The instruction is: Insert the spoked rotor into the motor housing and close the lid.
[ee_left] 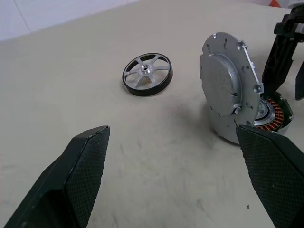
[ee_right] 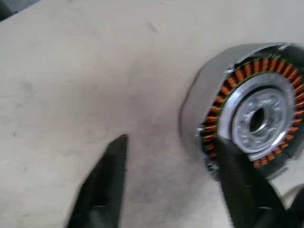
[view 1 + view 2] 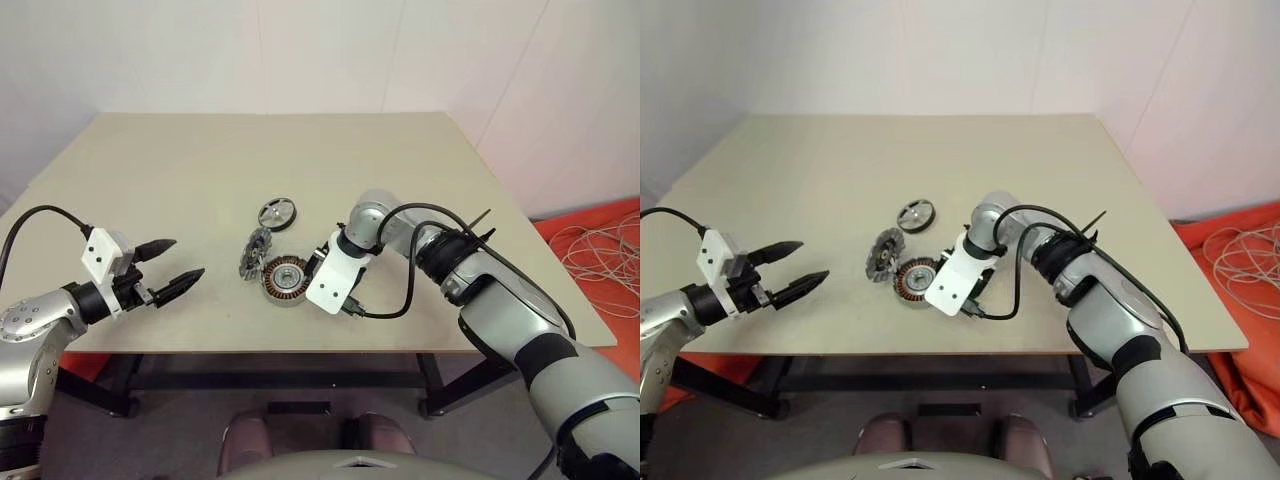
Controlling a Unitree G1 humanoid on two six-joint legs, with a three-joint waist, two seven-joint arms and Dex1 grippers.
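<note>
The spoked rotor (image 3: 278,213) lies flat on the table, black-rimmed with silver spokes, also seen as a small wheel (image 1: 147,75). In front of it the motor housing (image 3: 286,281) sits with its copper windings (image 2: 256,118) facing up. The grey lid (image 1: 228,90) stands on edge, leaning against the housing's left side. My right gripper (image 3: 318,262) points down at the housing's right side, open, one finger (image 2: 237,180) over the rim and bare table between the two. My left gripper (image 3: 186,258) hovers open at the left, apart from all parts.
The beige table (image 3: 400,160) has its front edge close below the housing. A black cable (image 3: 400,305) loops from my right wrist over the table. White cables (image 3: 600,250) lie on the orange floor at the right.
</note>
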